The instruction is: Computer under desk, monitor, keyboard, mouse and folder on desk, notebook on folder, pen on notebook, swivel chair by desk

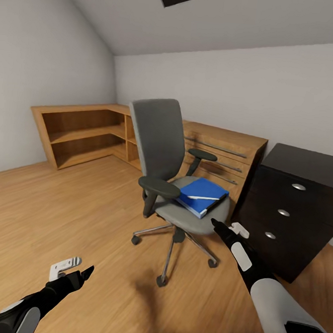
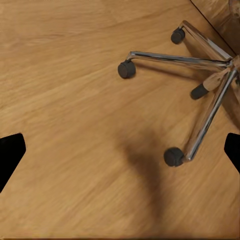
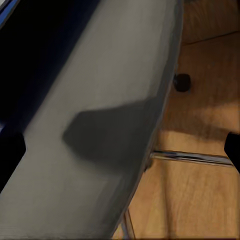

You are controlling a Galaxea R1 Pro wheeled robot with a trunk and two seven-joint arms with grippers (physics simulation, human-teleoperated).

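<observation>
Two grippers flank the swivel chair (image 1: 177,187): the left gripper (image 1: 74,269), low over the floor, is spread wide and empty; the right gripper (image 1: 226,228), likewise parted and empty, hangs just beside the seat edge. On that seat lies the blue folder (image 1: 202,196), with the pen (image 1: 204,197) on top. Fetching the folder seems in hand; next, the right arm must reach the folder's near edge.

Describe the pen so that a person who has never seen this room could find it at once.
Find the grey swivel chair in the middle of the wooden floor, in front of the light-wood chest. On its seat lies a bright blue folder, and the pen rests on top of it. It is the only thin white stick there, pale against the blue cover.
</observation>
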